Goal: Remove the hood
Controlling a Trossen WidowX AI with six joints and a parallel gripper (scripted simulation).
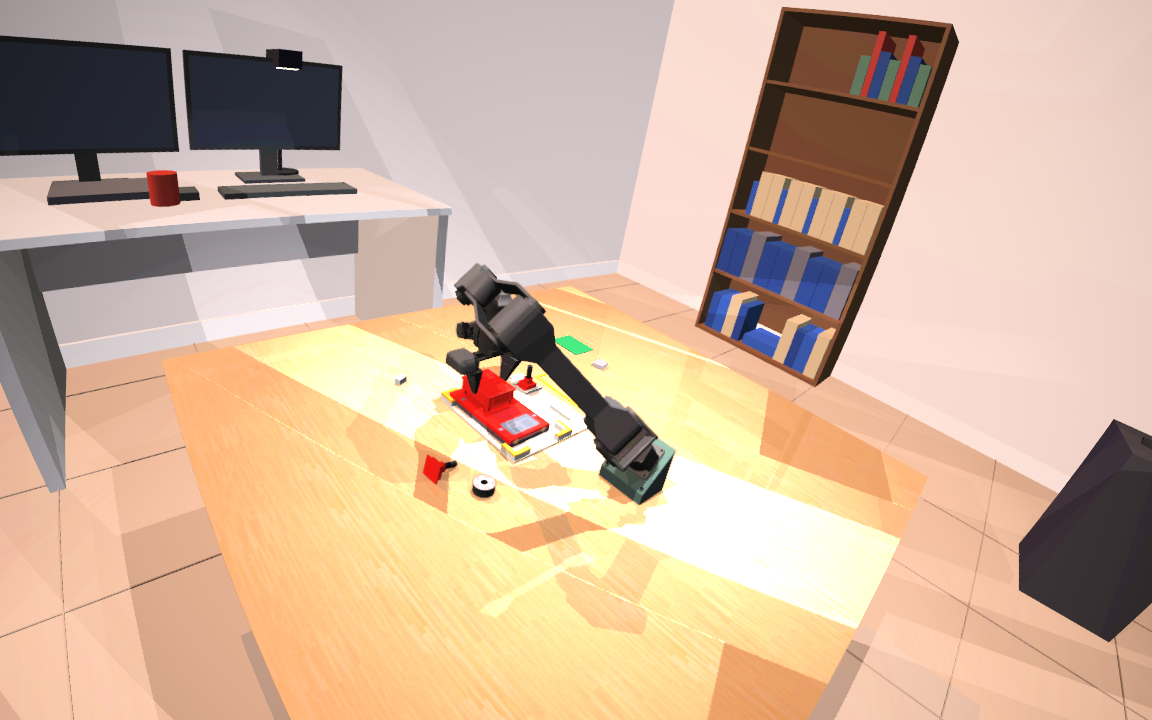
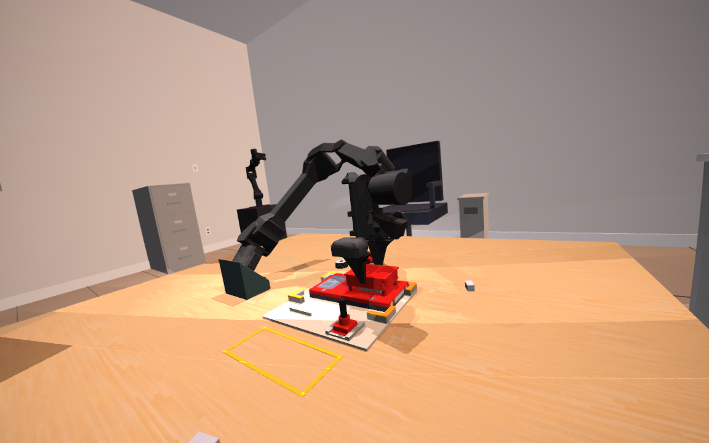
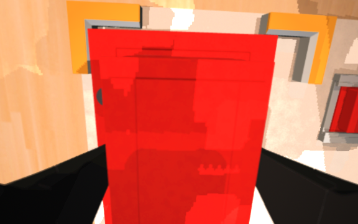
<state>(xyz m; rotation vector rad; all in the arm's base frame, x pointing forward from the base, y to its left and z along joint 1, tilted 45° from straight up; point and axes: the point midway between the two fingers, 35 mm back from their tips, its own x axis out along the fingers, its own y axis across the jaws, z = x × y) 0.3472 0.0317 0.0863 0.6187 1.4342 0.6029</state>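
Note:
The red toy car (image 1: pixel 513 420) (image 2: pixel 340 290) sits on a white baseplate (image 1: pixel 519 453) (image 2: pixel 291 316) between orange corner brackets (image 3: pixel 104 12). My gripper (image 1: pixel 483 382) (image 2: pixel 368 269) (image 3: pixel 182 153) reaches down over the car and is shut on its red hood (image 1: pixel 492 390) (image 2: pixel 379 275) (image 3: pixel 182 102), one black finger on each long side. The hood fills the wrist view and stands a little higher than the rest of the car body. The marked area, a yellow outlined rectangle (image 2: pixel 301 343), lies on the table in front of the baseplate, apart from the gripper.
A black post with a red base on a small fixture (image 1: pixel 530 390) (image 2: pixel 343 325) (image 3: pixel 353 109) stands at the baseplate's edge. A loose red piece (image 1: pixel 432 467), a black wheel (image 1: pixel 483 486), small grey blocks (image 1: pixel 400 379) (image 2: pixel 469 285) and a green patch (image 1: pixel 573 343) lie on the table. The arm's base (image 1: pixel 638 479) (image 2: pixel 241 280) stands beside the baseplate.

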